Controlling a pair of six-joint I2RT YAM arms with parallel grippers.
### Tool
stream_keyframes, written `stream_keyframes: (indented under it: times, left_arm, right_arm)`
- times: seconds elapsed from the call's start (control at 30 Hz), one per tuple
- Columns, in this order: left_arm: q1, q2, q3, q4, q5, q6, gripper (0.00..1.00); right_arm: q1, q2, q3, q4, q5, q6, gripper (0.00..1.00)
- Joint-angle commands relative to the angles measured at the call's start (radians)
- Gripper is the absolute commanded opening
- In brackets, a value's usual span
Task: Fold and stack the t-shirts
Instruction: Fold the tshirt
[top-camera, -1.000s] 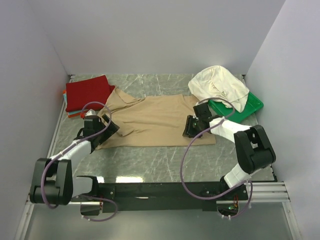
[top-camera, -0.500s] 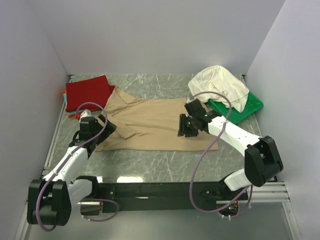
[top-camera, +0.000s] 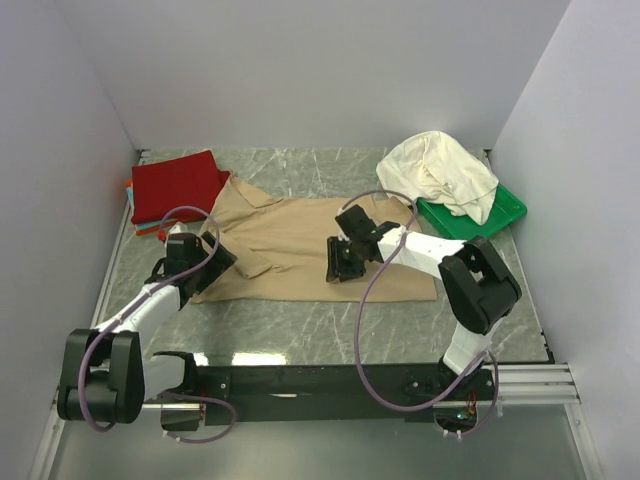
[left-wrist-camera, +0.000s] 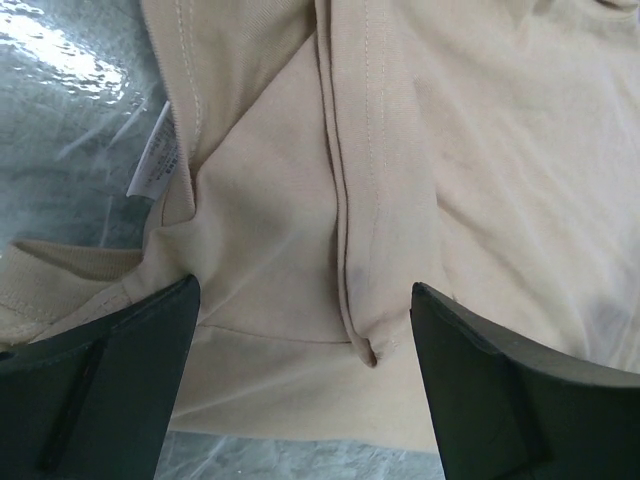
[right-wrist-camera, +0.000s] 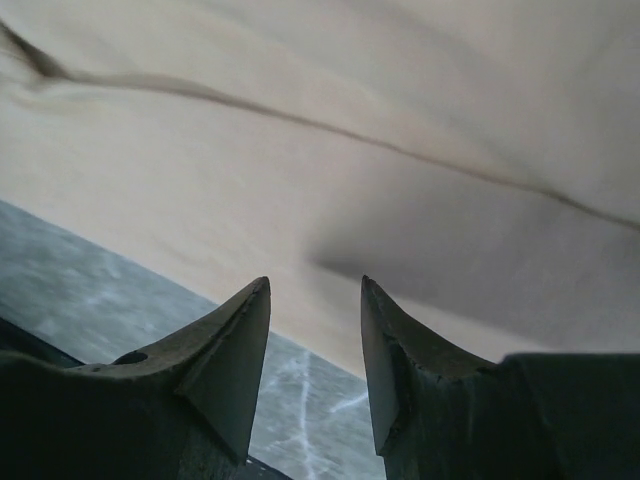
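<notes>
The tan t-shirt (top-camera: 290, 240) lies spread flat across the middle of the table. My left gripper (top-camera: 218, 258) hangs wide open over its left end, with a seam fold of the tan t-shirt (left-wrist-camera: 450, 150) and a white label (left-wrist-camera: 155, 160) showing between the fingers (left-wrist-camera: 303, 300). My right gripper (top-camera: 335, 270) hovers over the shirt's near hem at mid-width, open with a narrow gap (right-wrist-camera: 315, 290) and nothing in it. The tan t-shirt (right-wrist-camera: 300, 120) fills its view above the fingertips. A folded red t-shirt (top-camera: 175, 185) lies back left. A crumpled cream t-shirt (top-camera: 440, 172) sits back right.
A green tray (top-camera: 495, 215) lies under the cream shirt at the back right. An orange edge (top-camera: 148, 230) peeks from under the red shirt. White walls close in the left, back and right. Bare marble table (top-camera: 300, 325) runs along the near side.
My right gripper has slid left along the tan shirt's near hem, from its right end to about mid-width. The left gripper has stayed over the left end, still open.
</notes>
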Motion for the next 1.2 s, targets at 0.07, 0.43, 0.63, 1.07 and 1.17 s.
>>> stream_keyframes:
  times: [0.07, 0.43, 0.63, 1.07, 1.17]
  left_arm:
    - [0.004, -0.066, 0.0, -0.064, -0.073, -0.019, 0.92]
    - [0.004, -0.192, -0.064, -0.151, -0.094, -0.024, 0.92]
    - [0.004, -0.258, -0.099, -0.184, -0.093, -0.039, 0.92]
    - [-0.017, -0.41, -0.109, -0.254, -0.145, -0.078, 0.92]
    - [-0.02, -0.405, -0.106, -0.256, -0.148, -0.078, 0.92]
  right_arm:
    - [0.01, -0.025, -0.091, 0.035, 0.017, -0.007, 0.49]
    - [0.016, -0.05, -0.263, 0.018, 0.07, 0.033, 0.49]
    - [0.027, -0.119, -0.342, 0.017, 0.08, 0.064, 0.49]
    - [0.061, -0.218, -0.436, -0.029, 0.113, 0.116, 0.49]
    - [0.067, -0.247, -0.396, -0.051, 0.126, 0.105, 0.49]
